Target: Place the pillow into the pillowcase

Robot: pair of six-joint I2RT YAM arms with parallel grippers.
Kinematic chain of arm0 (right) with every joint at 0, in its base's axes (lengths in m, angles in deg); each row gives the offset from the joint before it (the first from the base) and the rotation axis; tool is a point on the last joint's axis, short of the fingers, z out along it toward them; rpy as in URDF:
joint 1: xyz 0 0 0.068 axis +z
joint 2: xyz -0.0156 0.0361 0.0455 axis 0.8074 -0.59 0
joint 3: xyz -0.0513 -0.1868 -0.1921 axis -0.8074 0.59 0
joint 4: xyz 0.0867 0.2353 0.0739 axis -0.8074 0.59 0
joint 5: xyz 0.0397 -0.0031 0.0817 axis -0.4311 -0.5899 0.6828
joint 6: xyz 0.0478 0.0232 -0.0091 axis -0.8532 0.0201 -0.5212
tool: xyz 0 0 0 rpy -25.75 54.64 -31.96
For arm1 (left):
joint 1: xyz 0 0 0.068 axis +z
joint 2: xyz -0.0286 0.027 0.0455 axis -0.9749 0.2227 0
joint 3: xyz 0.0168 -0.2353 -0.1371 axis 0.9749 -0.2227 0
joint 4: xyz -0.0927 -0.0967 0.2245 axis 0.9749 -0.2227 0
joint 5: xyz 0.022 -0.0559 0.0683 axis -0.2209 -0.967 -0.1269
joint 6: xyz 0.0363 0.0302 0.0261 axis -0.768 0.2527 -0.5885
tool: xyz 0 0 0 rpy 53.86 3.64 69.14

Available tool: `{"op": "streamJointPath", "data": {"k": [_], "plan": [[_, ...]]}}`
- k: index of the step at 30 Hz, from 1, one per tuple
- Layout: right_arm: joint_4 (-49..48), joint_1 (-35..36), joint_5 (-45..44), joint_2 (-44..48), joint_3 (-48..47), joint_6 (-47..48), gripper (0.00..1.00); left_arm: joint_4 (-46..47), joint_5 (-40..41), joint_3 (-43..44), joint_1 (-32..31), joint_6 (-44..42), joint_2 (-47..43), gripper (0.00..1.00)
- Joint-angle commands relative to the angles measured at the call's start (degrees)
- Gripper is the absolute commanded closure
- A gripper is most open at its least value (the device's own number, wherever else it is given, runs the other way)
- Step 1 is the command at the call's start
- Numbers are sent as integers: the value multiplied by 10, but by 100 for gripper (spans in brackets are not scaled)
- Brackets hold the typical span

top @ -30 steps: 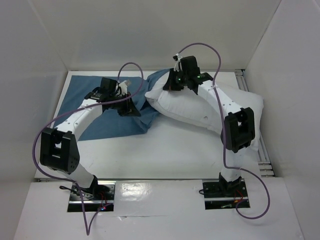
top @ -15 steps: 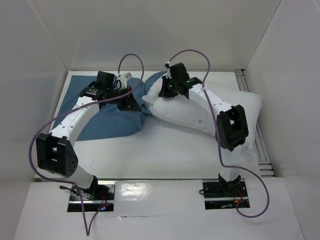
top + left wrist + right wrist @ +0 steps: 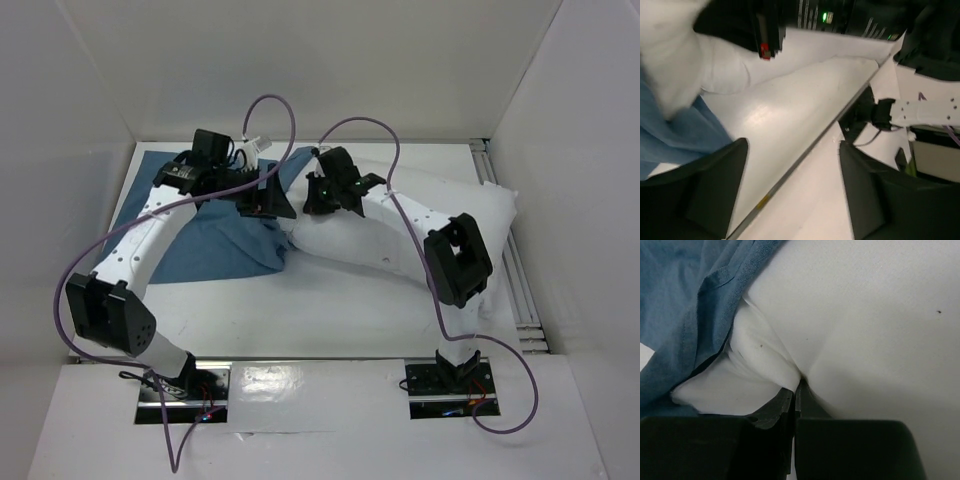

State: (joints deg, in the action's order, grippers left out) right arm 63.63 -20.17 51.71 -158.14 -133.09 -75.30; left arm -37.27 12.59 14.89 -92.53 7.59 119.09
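Across the white worktop (image 3: 330, 300), slantwise: plump white pillow (image 3: 400, 225), soft matte fabric, smooth over the bulge, creased toward its pointed left corner. Just left of that corner, touching and lapping over it: limp dusty-blue pillowcase (image 3: 215, 240), wrinkled, mostly flat, stitched hem curling round the white tip. Clamped together on a puckered fold of the pillow at that same corner: right jaws, black and blunt. Just beside the pillow's left corner, over the blue cloth: left jaws, spread wide apart, 2 dark flat pads (image 3: 695, 200) with nothing between them. Near side of the pillow: bare worktop, smooth, faintly glossy.
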Motion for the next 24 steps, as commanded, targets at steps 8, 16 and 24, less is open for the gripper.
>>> {"op": "streamJointPath", "data": {"k": [8, 16, 24], "plan": [[29, -2, -39, 18, 37, 10, 100, 25, 321, 43, 11, 42, 28, 24], [29, -2, -39, 24, 42, 15, 100, 53, 276, 48, 11, 39, 126, 12], [23, -2, -39, 18, 19, 15, 100, 47, 230, 60, 5, 26, 168, 65]]}}
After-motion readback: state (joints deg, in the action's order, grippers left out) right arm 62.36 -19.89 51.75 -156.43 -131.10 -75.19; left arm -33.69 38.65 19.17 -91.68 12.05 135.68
